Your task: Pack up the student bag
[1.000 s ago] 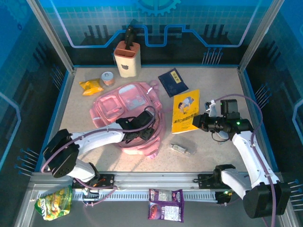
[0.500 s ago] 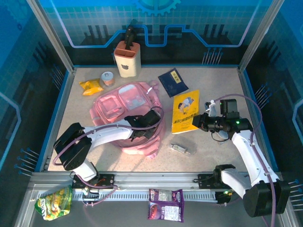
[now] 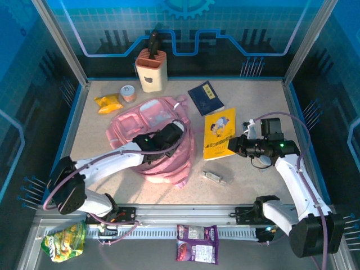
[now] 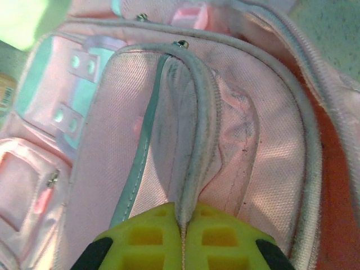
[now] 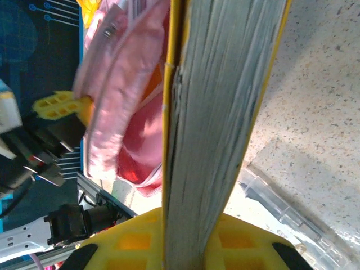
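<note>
The pink student bag (image 3: 147, 121) lies in the middle of the table, its opening toward the right. My left gripper (image 3: 175, 131) is shut on the bag's pale zip trim (image 4: 194, 140), holding the flap edge up. In the right wrist view the bag (image 5: 121, 90) hangs to the left, its red inside showing. My right gripper (image 3: 235, 144) is shut on the right edge of a yellow book (image 3: 220, 132), near its lower corner, which tilts above the table just right of the bag. The book's page edges (image 5: 219, 112) run straight up from between the yellow pads.
A dark blue book (image 3: 205, 97) lies behind the yellow one. A clear pen case (image 3: 214, 178) rests near the front. A knife block (image 3: 151, 70), a small tin (image 3: 129, 93) and a yellow snack bag (image 3: 108, 102) stand at the back left. Snack packets (image 3: 197, 244) lie on the front rail.
My left gripper has moved back and up with the bag's flap edge, and the left arm has swung leftward. The right arm and yellow book have barely moved.
</note>
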You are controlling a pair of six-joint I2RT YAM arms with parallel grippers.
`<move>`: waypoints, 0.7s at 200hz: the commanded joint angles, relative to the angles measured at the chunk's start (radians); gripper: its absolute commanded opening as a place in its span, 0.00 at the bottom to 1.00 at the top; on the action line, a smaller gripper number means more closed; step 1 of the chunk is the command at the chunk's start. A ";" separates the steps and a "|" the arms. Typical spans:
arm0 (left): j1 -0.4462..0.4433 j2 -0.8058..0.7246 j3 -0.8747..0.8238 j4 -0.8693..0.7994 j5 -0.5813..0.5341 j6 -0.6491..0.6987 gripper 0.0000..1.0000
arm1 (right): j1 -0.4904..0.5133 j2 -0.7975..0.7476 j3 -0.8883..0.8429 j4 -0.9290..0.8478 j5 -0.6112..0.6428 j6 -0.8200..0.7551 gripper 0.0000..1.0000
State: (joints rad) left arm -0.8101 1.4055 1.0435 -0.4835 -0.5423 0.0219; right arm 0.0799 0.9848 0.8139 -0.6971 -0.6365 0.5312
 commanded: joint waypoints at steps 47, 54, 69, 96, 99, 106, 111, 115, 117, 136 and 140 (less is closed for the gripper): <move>0.092 -0.158 0.111 -0.024 0.044 0.149 0.00 | 0.235 0.002 -0.026 0.226 -0.065 0.177 0.08; 0.097 -0.160 0.122 -0.027 0.045 0.158 0.00 | 0.260 0.007 -0.039 0.263 -0.062 0.203 0.09; 0.106 -0.161 0.147 -0.029 0.056 0.171 0.00 | 0.310 0.024 -0.070 0.353 -0.057 0.269 0.08; 0.115 -0.154 0.187 -0.031 0.052 0.190 0.00 | 0.400 0.075 -0.086 0.419 -0.017 0.323 0.09; 0.115 -0.152 0.191 -0.033 0.051 0.190 0.00 | 0.406 0.079 -0.087 0.421 -0.015 0.326 0.09; 0.119 -0.151 0.201 -0.035 0.050 0.193 0.00 | 0.421 0.084 -0.090 0.425 -0.005 0.333 0.09; 0.120 -0.151 0.205 -0.037 0.049 0.197 0.00 | 0.431 0.083 -0.096 0.428 0.003 0.338 0.09; 0.121 -0.152 0.208 -0.036 0.049 0.199 0.00 | 0.438 0.082 -0.102 0.433 0.012 0.343 0.09; 0.122 -0.153 0.209 -0.036 0.049 0.199 0.00 | 0.441 0.080 -0.105 0.435 0.014 0.344 0.09; 0.127 -0.160 0.219 -0.039 0.055 0.215 0.00 | 0.494 0.082 -0.133 0.482 0.053 0.370 0.10; 0.127 -0.160 0.220 -0.040 0.057 0.220 0.00 | 0.508 0.092 -0.136 0.498 0.051 0.379 0.10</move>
State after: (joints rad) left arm -0.6865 1.2873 1.1919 -0.5877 -0.4931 0.1959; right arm 0.5289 1.0775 0.6933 -0.3466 -0.6090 0.8585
